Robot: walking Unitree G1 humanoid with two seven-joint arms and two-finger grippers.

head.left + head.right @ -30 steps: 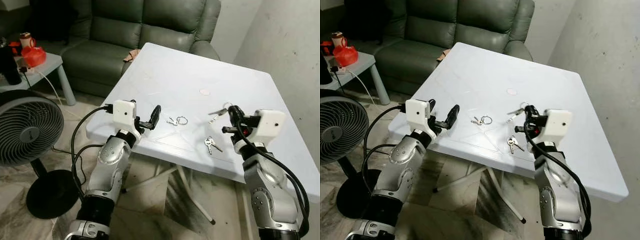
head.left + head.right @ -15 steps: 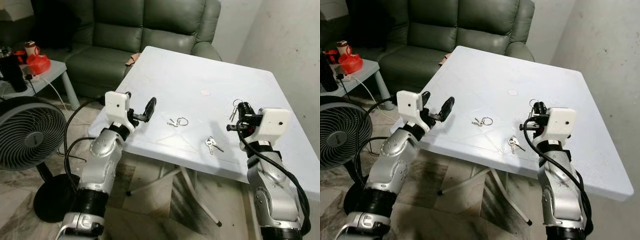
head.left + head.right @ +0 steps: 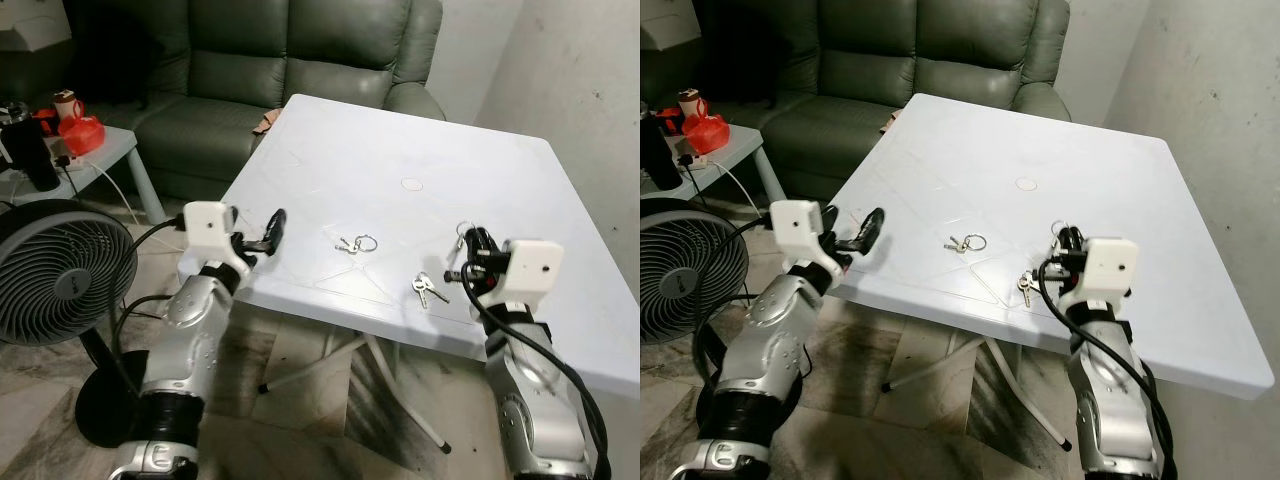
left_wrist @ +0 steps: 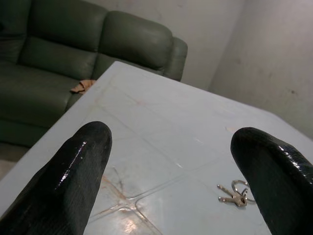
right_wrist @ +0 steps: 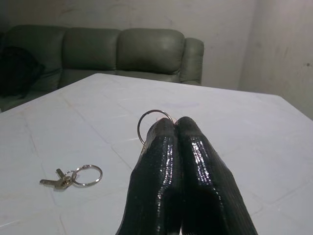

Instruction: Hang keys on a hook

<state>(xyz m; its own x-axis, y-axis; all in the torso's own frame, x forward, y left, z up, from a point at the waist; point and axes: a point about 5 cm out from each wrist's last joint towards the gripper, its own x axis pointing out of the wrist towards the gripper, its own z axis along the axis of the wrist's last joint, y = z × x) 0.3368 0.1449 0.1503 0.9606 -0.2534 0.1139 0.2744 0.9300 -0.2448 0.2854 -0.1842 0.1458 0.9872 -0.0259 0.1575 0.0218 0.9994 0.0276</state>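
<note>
No readable text, labels or numbers

Nothing legible stood on any surface: the white table (image 3: pixel 400 150) was bare of print, the white camera housings on both wrists carried no marking that could be made out, and the red item and dark bottle on the side table were too small and blurred to read.
</note>
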